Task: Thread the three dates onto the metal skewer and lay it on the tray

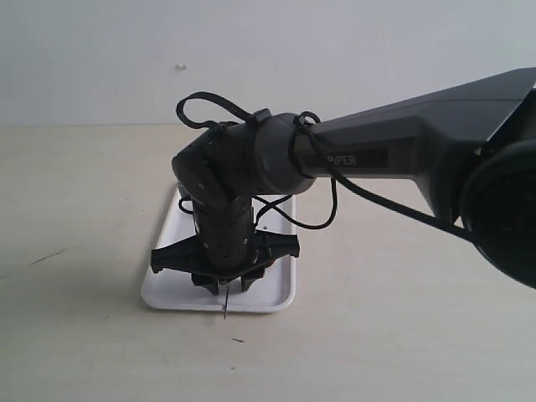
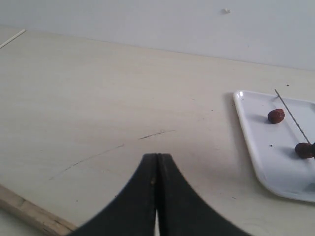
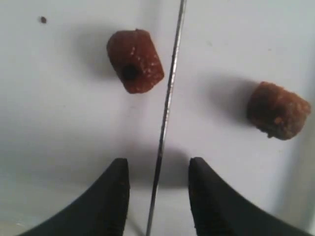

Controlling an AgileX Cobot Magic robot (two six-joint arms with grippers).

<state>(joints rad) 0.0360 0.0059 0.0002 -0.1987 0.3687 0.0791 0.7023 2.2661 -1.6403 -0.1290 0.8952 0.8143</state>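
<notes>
Surface: a pale table point(image 1: 394, 335) under a plain light wall point(image 1: 251, 50), with a white tray point(image 1: 167, 291) lying flat on it.
Skewer point(image 3: 166, 113): it lies on the tray, roughly along the tray's length. In the exterior view its thin tip reaches to or just past the tray's near rim.
Dates: three show on the tray. One date point(image 3: 135, 60) is just beside the skewer, and a second date point(image 3: 278, 110) is a little further off on the skewer's other side. None is threaded. The third date is towards the tray's far end.
Right pincer point(image 3: 158, 162): it is low over the tray's near end with its fingers spread. The skewer runs between them, touches neither, and nothing is held.
Left pincer point(image 2: 156, 160): it is pressed fully closed on nothing, over bare table well apart from the tray's side.
Step in hand: probably picking up the skewer, since no threading is done yet.
How to do it well: come straight down so the rod sits centred between the fingers. Go low enough that the pads nearly meet the tray floor, because the rod is so thin. Close slowly. Grip near this end so that a long bare length is left for the dates.
Risk: a thin round rod on smooth plastic may roll or flick aside as the fingers close. A finger could also nudge the nearer date.
</notes>
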